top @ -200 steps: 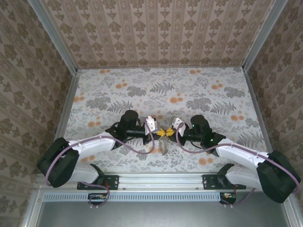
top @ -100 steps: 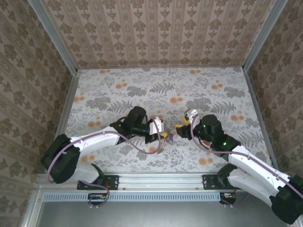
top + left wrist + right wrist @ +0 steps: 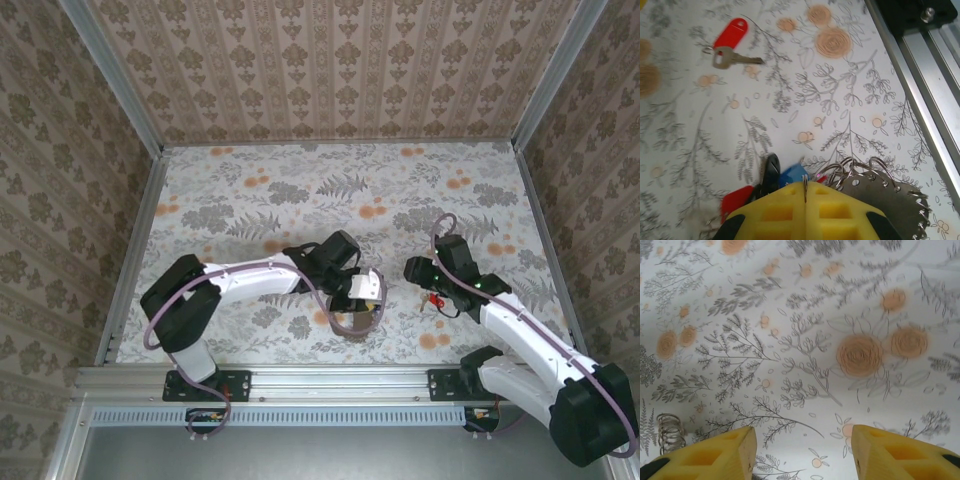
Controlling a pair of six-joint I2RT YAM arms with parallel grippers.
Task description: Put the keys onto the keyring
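**Most keys gathered at the ring, one red key left out**

My left hand (image 3: 366, 290) is clenched on the keyring (image 3: 882, 197). In its wrist view the yellow pads are pressed flat together with a thin wire loop pinched in the seam. The grey band, with its row of small wire loops, hangs just beside them at about four o'clock. From above, the ring dangles under that hand toward six o'clock. I cannot tell whether it touches the worktop (image 3: 300, 180) or hangs just over it.

A bunch of keys (image 3: 767, 182) sits tight against my pads at about nine o'clock of the ring: a black head, a blue one and a red one. They look gathered at the ring, so I judge them to be on it, though the pads hide where each one joins.

One red key (image 3: 729, 44) lies flat on the worktop, well apart from the ring, at eleven o'clock in my left wrist view. That one is plainly not on.

My right hand (image 3: 801, 440) is released, its fingers spread with nothing but flowered worktop between them. From above it sits at three o'clock of the left hand, apart from it. A speck of red shows just under it, which I take for the same loose key. A small coil of wire (image 3: 670, 430) lies at eight o'clock in that wrist view, too small for me to say what it is.

By my reckoning the job is well along. What is left is to pick up the red key and thread it on.
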